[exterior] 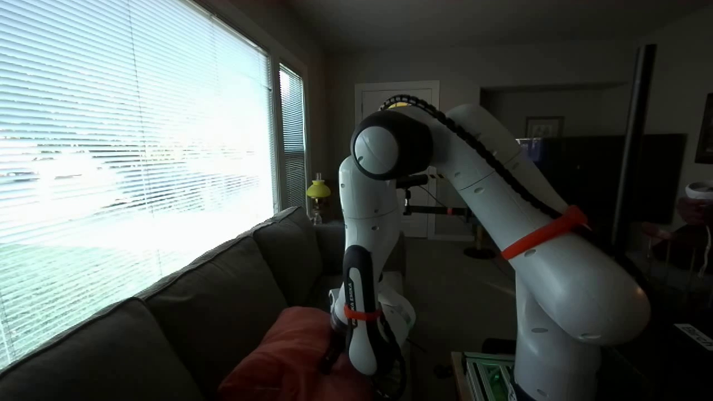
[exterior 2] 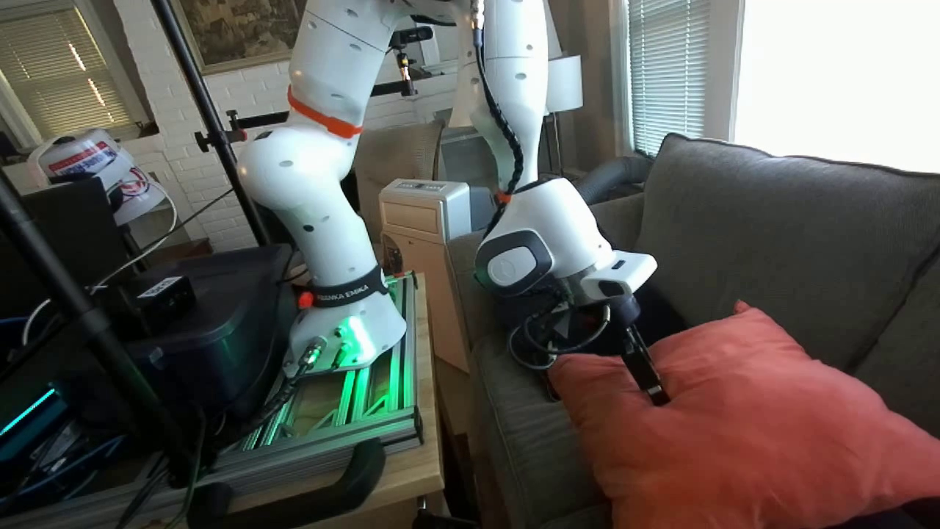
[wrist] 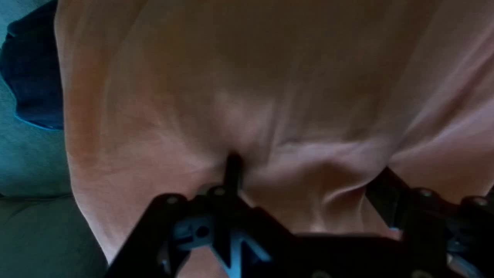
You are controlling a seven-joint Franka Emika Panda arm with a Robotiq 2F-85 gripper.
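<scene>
A coral-red pillow [exterior: 295, 345] lies on the grey sofa and shows in both exterior views [exterior 2: 749, 433]. It fills most of the wrist view [wrist: 289, 77]. My gripper [wrist: 310, 165] points down at the pillow with its two black fingers wide apart. The fingertips press into the cloth, which dimples at the left finger and folds at the right one. Slack cloth shows between the fingers and is not pinched. In an exterior view one finger of the gripper [exterior 2: 608, 393] sinks into the pillow's top; the other is mostly hidden.
The grey sofa [exterior 2: 793, 220] has back cushions along a bright window [exterior: 139, 139]. A dark blue cloth [wrist: 32, 73] lies beside the pillow. The arm's base stands on a wooden cart [exterior 2: 433, 441] near the sofa. A white appliance [exterior 2: 418, 213] stands behind it.
</scene>
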